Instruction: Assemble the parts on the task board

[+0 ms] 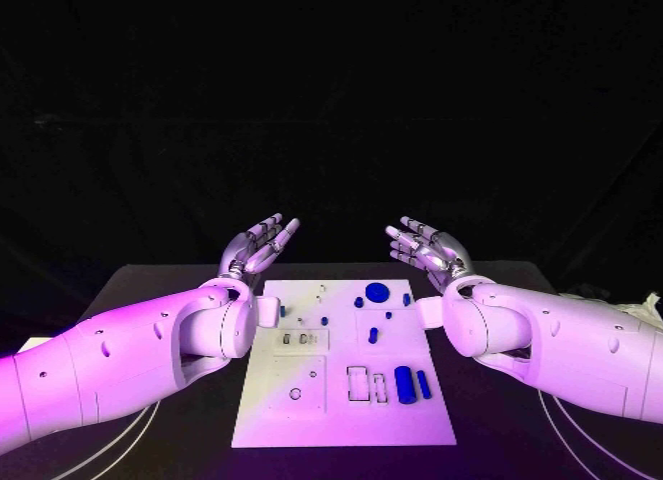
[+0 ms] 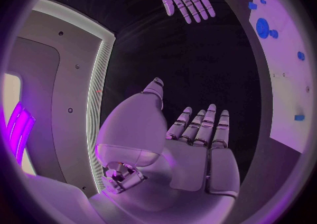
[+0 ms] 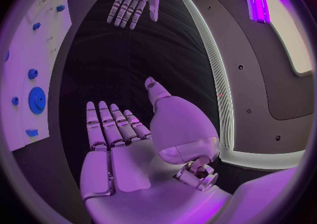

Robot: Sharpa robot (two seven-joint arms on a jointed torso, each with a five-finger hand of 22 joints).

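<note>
- At the centre of the black table (image 1: 158,275) lies the white task board (image 1: 324,415), running from mid-frame down to the lower middle of the head view.
- Small blue parts are scattered over it: a round disc (image 1: 377,292) near its upper edge, a thick blue cylinder (image 1: 403,384) and a slimmer piece (image 1: 423,384) toward its lower right, with smaller bits between.
- The left hand (image 1: 259,245) is raised above the board's upper left corner, palm facing inward, fingers spread, holding nothing.
- The right hand (image 1: 426,245) mirrors it at the upper right, likewise spread and carrying nothing.
- Neither hand touches board or parts; my guess is that assembly has not begun.
- To start well, I would turn one palm down, lower it over a single part such as the cylinder, and pinch it cleanly without nudging its slim neighbour.
- The other hand could steady the board's edge.
- The table surface looks matte and dark; behind it hangs black cloth, and violet light washes the arms.
</note>
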